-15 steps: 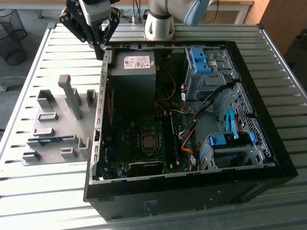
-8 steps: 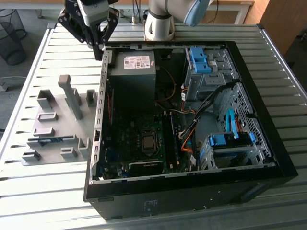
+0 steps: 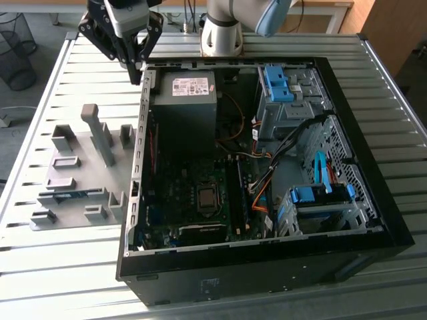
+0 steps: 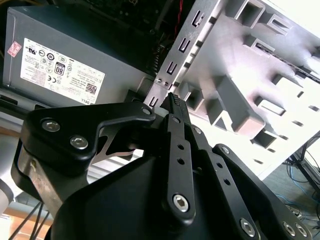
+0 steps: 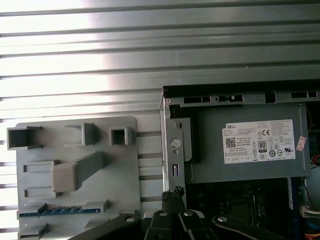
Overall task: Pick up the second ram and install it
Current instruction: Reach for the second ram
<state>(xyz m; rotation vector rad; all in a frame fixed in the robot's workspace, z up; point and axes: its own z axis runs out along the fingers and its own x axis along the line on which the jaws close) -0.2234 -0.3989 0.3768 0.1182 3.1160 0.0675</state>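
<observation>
Second ram is not yet lifted, folks: we see the blue stick lying flat in its groove in the grey holder, on the slatted table, at about nine o'clock from the open computer case in the exterior view. In the first wrist view that same blue strip sits low in the holder, with nothing touching it.

Moving further back, we reach the motherboard, where the memory slots run at three o'clock of the processor socket. We cannot tell from here which slot is free.

Further on stands the power supply, and at its ten o'clock hangs the gripper, over the case's corner wall. In both wrist views its fingertips are pinched together with nothing between them. It is well apart from the stick.

At the far end sits the arm's base.

Our call: the pick-up has not happened and the install is all to do.
</observation>
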